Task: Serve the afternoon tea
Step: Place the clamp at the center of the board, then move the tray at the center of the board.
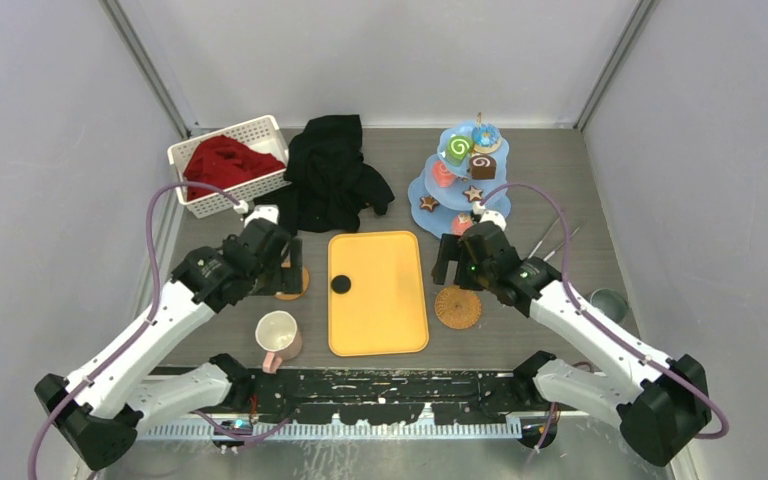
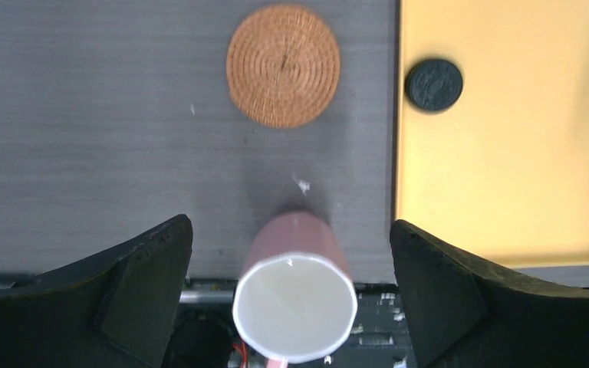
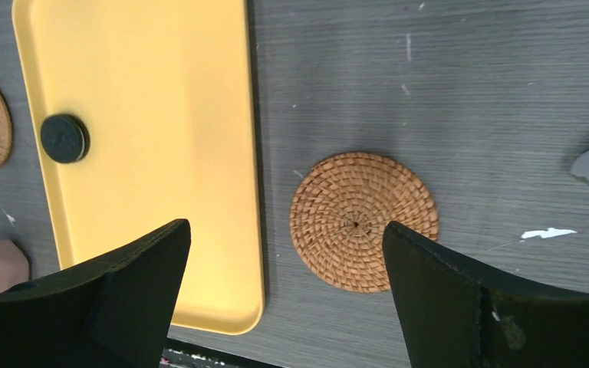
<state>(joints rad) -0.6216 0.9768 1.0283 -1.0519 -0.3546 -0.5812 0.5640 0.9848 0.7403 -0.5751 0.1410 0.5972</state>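
Observation:
The pale-blue three-tier stand [image 1: 430, 188] at the back right carries small toy sweets, among them a green swirl roll [image 1: 458, 149] and a blue donut [image 1: 486, 135]. The pink mug [image 1: 278, 335] stands upright near the front edge. My left gripper [image 1: 288, 264] hangs open above the table behind it. In the left wrist view the mug [image 2: 295, 295] sits between and below the fingers, touching neither. My right gripper [image 1: 455, 265] is open and empty over a woven coaster [image 3: 363, 221]. The grey metal mug [image 1: 608, 303] stands far right.
An orange-yellow tray [image 1: 380, 310] lies in the middle with a black disc [image 1: 341, 284] on it. A second coaster [image 2: 283, 65] lies left of the tray. A white basket with red cloth [image 1: 228, 160] and a black cloth [image 1: 332, 175] sit at the back.

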